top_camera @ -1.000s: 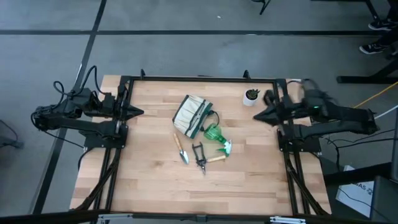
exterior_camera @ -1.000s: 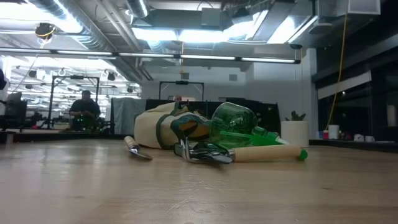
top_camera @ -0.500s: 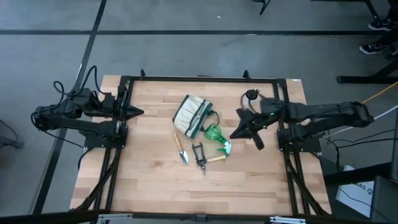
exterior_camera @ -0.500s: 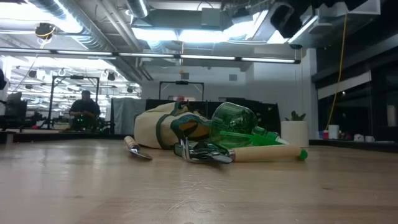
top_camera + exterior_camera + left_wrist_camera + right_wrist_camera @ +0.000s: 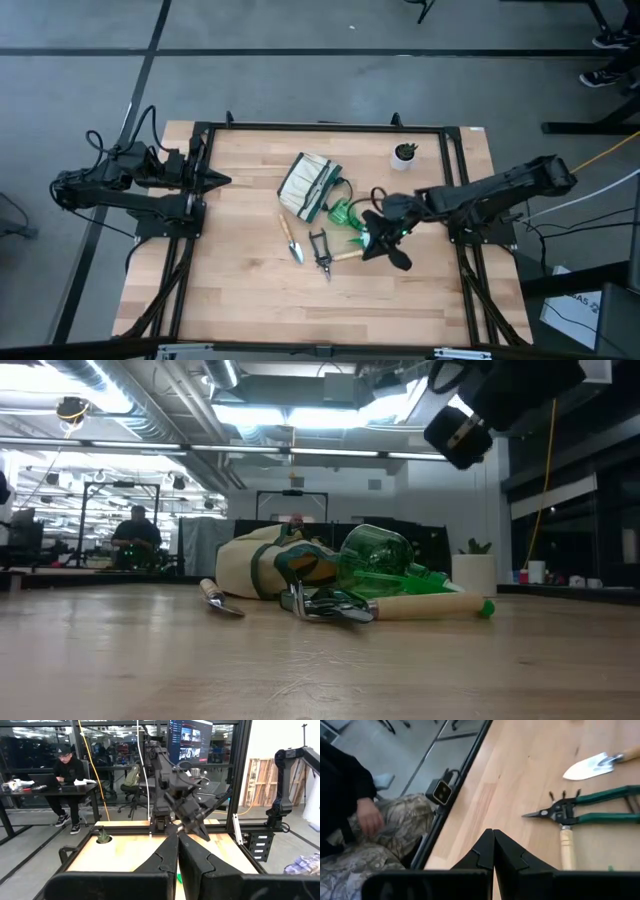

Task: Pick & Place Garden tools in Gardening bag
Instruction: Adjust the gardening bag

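Observation:
The cream gardening bag [image 5: 308,186] lies on its side at the table's middle. The green spray bottle [image 5: 345,214] lies against it, white nozzle [image 5: 361,238] toward the near edge. The trowel [image 5: 291,238], the dark-handled shears [image 5: 320,250] and a wooden-handled tool [image 5: 348,256] lie flat just nearer. My right gripper [image 5: 370,243] is shut and empty. It hovers above the table by the nozzle, right of the tools. Its wrist view shows the shears [image 5: 580,810], the trowel blade [image 5: 590,767] and the wooden handle [image 5: 567,847]. My left gripper [image 5: 222,181] is shut and waits at the table's left edge.
A small plant in a white pot [image 5: 404,153] stands at the far right corner. Black frame rails [image 5: 460,250] run along the table's sides. A person sits beyond the near edge in the right wrist view [image 5: 370,830]. Another person sits beyond the table in the left wrist view [image 5: 67,770].
My right arm has swung from the table's right edge toward the middle and the near side. It has come down over the spot beside the spray bottle's nozzle. The tools and the bag have not moved.

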`<state>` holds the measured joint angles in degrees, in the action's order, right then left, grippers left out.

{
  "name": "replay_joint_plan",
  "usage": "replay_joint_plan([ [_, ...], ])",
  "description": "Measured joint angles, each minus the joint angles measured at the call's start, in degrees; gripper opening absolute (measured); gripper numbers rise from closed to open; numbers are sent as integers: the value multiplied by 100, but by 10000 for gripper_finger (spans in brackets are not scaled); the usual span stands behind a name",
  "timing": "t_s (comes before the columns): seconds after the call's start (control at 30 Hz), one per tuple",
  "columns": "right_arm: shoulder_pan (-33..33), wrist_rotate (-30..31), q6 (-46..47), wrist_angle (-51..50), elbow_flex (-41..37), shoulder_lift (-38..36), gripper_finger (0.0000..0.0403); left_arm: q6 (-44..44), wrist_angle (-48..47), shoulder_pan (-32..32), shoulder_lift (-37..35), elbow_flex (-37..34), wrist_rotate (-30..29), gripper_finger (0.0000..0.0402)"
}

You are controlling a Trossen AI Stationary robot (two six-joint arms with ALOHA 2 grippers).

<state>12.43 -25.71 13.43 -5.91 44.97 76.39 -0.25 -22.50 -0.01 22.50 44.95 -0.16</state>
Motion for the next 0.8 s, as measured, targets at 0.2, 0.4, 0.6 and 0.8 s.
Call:
replay_joint_plan([
  [0.2,120,2,-37,708,0,537,9,0,0,0,-2,0,0,6],
  [0.4,118,63,140,1181,0,882,48,2,-2,0,0,0,0,6],
  [0.6,175,-23,375,1131,0,925,120,0,-1,-1,0,0,0,6],
  [0.8,191,-26,218,827,0,925,173,0,0,-2,-2,0,0,6],
])
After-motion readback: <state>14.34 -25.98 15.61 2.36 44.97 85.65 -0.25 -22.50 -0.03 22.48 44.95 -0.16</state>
